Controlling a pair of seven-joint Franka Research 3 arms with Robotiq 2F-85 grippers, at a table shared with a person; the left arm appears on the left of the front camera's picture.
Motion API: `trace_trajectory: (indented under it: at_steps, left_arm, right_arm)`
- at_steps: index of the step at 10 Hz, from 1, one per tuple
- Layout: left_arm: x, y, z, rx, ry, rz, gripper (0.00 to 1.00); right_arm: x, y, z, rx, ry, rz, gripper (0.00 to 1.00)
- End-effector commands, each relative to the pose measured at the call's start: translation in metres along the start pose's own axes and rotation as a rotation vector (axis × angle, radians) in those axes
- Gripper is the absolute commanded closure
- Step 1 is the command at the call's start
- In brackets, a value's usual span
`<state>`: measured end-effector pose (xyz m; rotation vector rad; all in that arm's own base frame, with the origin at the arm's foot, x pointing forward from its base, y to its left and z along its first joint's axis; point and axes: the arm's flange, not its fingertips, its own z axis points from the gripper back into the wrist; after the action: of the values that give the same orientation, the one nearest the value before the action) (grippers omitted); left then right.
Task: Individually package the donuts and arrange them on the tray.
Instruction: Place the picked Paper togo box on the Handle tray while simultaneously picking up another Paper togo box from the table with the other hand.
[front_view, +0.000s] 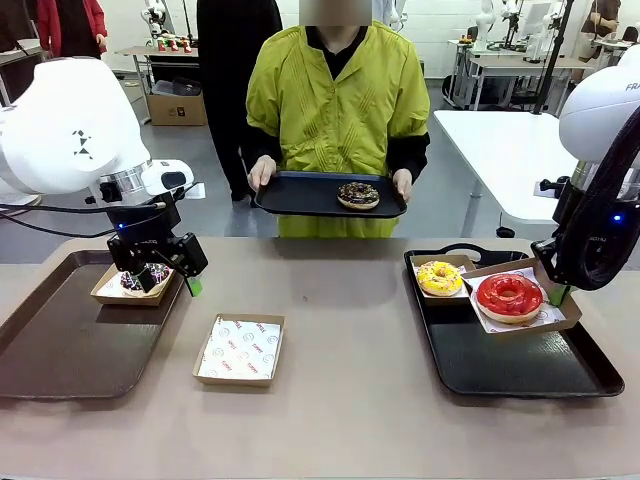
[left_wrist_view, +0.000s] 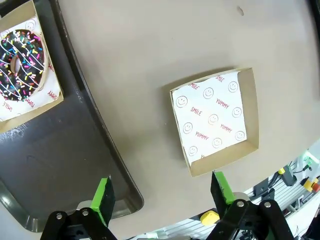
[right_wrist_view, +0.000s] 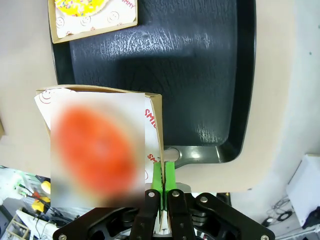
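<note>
A red-iced donut (front_view: 509, 294) sits in a cardboard box (front_view: 556, 318) over the black tray's (front_view: 520, 375) right rim. My right gripper (front_view: 562, 294) is shut on that box's wall; in the right wrist view the green pads (right_wrist_view: 164, 175) pinch the wall beside the red donut (right_wrist_view: 95, 147). A yellow-iced donut (front_view: 439, 276) lies boxed at the tray's back left. My left gripper (front_view: 165, 282) hangs open near a boxed sprinkled chocolate donut (front_view: 143, 280) on the brown tray (front_view: 60, 350). The person holds a black tray (front_view: 300, 195) with another chocolate donut (front_view: 358, 195).
An empty paper-lined box (front_view: 238, 348) lies on the table between the two trays; the left wrist view has this empty box (left_wrist_view: 215, 122) ahead of my left gripper (left_wrist_view: 161, 195). Bare tabletop (front_view: 340, 300) lies between the trays. The person stands at the far edge.
</note>
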<state>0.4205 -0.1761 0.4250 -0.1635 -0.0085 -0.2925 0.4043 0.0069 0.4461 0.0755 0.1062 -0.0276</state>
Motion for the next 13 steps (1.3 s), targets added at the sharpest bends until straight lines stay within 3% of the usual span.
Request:
trace_trajectory:
  at_steps: [1, 4, 7, 13]
  left_arm:
    - [-0.001, -0.001, 0.003, 0.003, -0.005, -0.01, 0.0]
    - [-0.002, -0.007, -0.008, 0.031, 0.015, -0.013, 0.0]
    - [-0.009, -0.028, -0.022, 0.076, 0.04, 0.025, 0.0]
    - [0.008, -0.049, -0.06, 0.097, 0.094, 0.078, 0.0]
  right_arm:
    - [0.0, 0.001, 0.004, -0.001, 0.006, 0.001, 0.98]
    - [0.002, 0.004, -0.004, 0.024, -0.01, 0.006, 0.98]
    - [-0.004, 0.006, -0.027, 0.009, -0.097, -0.036, 0.98]
    - [0.01, 0.006, -0.077, 0.131, -0.022, -0.012, 0.98]
